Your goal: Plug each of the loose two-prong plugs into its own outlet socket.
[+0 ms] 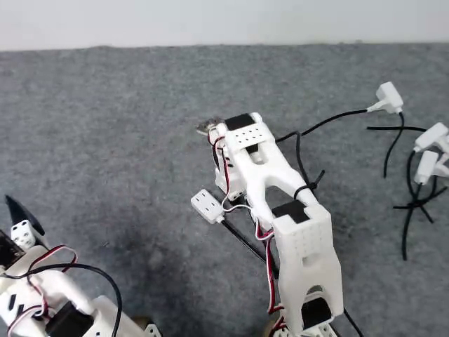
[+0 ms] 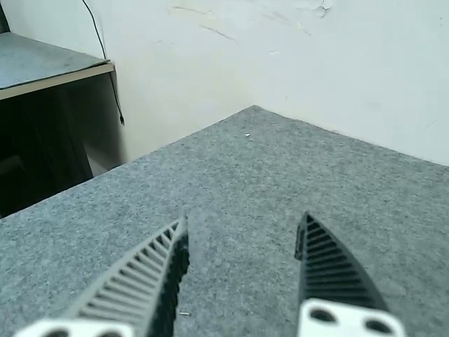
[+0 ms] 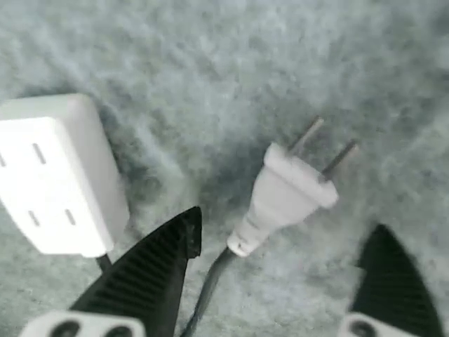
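The right claw hangs spread over the plug: light, hard, probably slick. Grip its flat body, not the limp cord.

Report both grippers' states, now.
Left gripper: open, holding nothing.
Right gripper: open, straddling a white two-prong plug on the carpet, not gripping it.

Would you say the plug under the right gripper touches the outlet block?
Apart: the right wrist view shows carpet between the plug and the outlet block.
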Available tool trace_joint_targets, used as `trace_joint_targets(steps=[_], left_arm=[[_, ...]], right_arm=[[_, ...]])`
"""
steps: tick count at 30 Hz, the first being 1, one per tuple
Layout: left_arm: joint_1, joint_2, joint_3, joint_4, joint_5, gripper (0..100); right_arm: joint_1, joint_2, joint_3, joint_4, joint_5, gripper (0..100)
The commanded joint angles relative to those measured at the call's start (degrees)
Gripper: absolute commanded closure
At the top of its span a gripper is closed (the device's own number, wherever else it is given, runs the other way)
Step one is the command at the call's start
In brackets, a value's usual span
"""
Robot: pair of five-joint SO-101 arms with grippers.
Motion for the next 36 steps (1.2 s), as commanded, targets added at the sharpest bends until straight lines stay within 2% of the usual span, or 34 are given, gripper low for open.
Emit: trace_joint_targets(steps=[1, 4, 8, 15, 23, 29, 36], left_arm=[[0.0, -0.97, -0.31, -1.58, 0.88, 75], [0.0, -0.97, 0.22, -1.85, 0.79, 75], [0.09, -0.97, 0.22, -1.85, 0.79, 75], [0.35, -0.97, 0.22, -1.85, 0.79, 75], [6.59, -0.97, 1.98, -1.85, -1.41, 75], [16.7, -0.97, 3.3, -1.85, -5.71, 75], [35.96, -0.97, -2.51, -2.37, -6.59, 75]], right_arm=[[0.57, 0.57, -2.73, -2.24, -0.7, 85.0], [0.84, 1.63, -2.73, -3.65, -0.35, 96.1], [0.84, 2.15, -2.73, -3.38, -0.26, 98.7], [0.84, 1.27, -3.69, -3.21, 3.78, 98.9], [0.57, -8.04, -10.2, 2.59, 5.89, 98.9], [-0.22, -14.9, -17.85, 9.89, 8.26, 98.9], [-6.29, -20.88, -22.33, 13.76, 9.76, 99.0]])
